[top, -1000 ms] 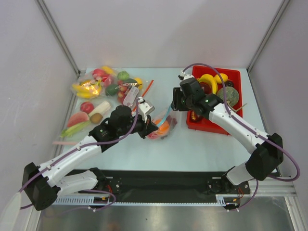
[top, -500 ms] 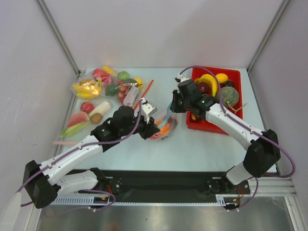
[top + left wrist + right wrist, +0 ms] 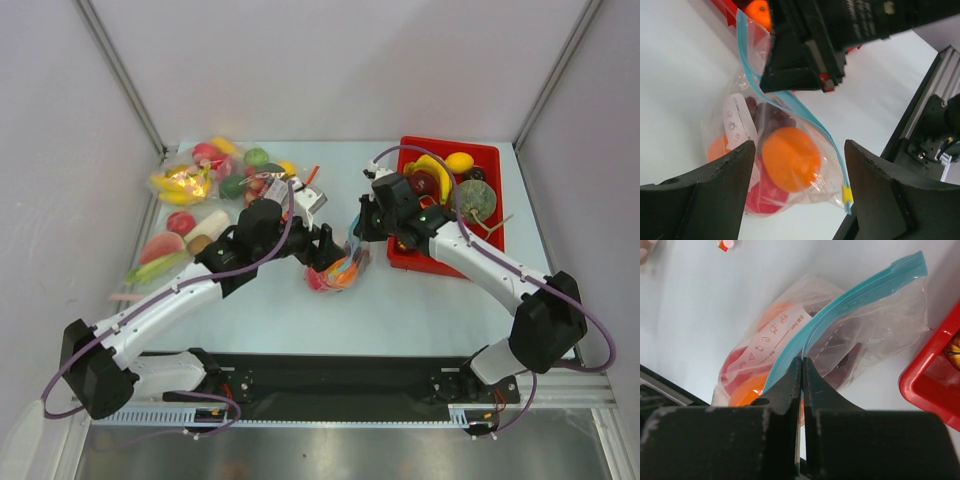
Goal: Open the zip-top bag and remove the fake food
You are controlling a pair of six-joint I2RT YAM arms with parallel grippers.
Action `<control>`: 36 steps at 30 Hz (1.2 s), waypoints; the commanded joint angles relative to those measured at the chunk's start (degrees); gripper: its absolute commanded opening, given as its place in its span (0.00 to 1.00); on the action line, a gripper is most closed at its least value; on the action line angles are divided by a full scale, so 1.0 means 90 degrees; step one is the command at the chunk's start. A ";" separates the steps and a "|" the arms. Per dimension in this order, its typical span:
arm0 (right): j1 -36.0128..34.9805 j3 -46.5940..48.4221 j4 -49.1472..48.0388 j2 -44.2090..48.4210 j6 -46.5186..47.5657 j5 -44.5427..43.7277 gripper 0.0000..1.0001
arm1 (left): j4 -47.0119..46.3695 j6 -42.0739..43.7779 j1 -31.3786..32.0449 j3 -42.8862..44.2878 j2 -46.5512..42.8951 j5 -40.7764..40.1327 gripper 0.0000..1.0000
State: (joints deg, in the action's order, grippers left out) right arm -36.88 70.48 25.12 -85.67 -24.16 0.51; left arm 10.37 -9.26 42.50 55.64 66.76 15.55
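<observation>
White walls box in a pale surface [image 3: 420,310], and the zip-top bag [image 3: 338,268] lies near its middle, just beside the red tray [image 3: 488,150] in the far right corner and well apart from the other filled bags [image 3: 200,180] heaped toward the far left corner. My right pincer [image 3: 802,367] is clamped shut on the blue-green zip strip [image 3: 840,305]; whether it has one lip or both I cannot tell. My left pincer [image 3: 797,147] stands wide open, a finger on either side of the bag's body, gripping nothing. Through the plastic I see the fake food [image 3: 790,159] — an orange fruit on top, with red and dark purple ones under it. I judge the step in hand to be getting a second hold so the mouth can be peeled apart. To do it well I would lift the left pincer off the bulging body to the strip itself, take only the opposite lip and close firmly. Then I would draw the lips apart slowly against the anchored right hold — a grab on the fruit-filled belly would only drag the whole bag.
</observation>
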 commanded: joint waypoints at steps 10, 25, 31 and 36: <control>-0.0033 -0.0272 -0.0526 0.0778 0.0155 0.0285 0.00 | -0.0547 -0.0983 -0.0240 0.0586 0.1039 0.0040 0.74; -0.0169 -0.0350 -0.0575 0.0905 0.0243 0.0402 0.00 | -0.0986 -0.1315 -0.0259 0.0556 0.1458 0.0186 0.72; -0.0189 -0.0350 -0.0546 0.1032 0.0263 0.0304 0.00 | -0.1016 -0.1315 -0.0259 0.0488 0.1518 0.0215 0.64; -0.0189 -0.0331 -0.0516 0.1071 0.0273 0.0265 0.00 | -0.1035 -0.1325 -0.0259 0.0410 0.1547 0.0245 0.51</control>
State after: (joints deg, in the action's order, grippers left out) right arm -38.20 67.31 22.04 -78.30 -22.35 3.49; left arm 3.57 -20.62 40.47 58.37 80.68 16.80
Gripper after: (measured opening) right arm 0.012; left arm 0.526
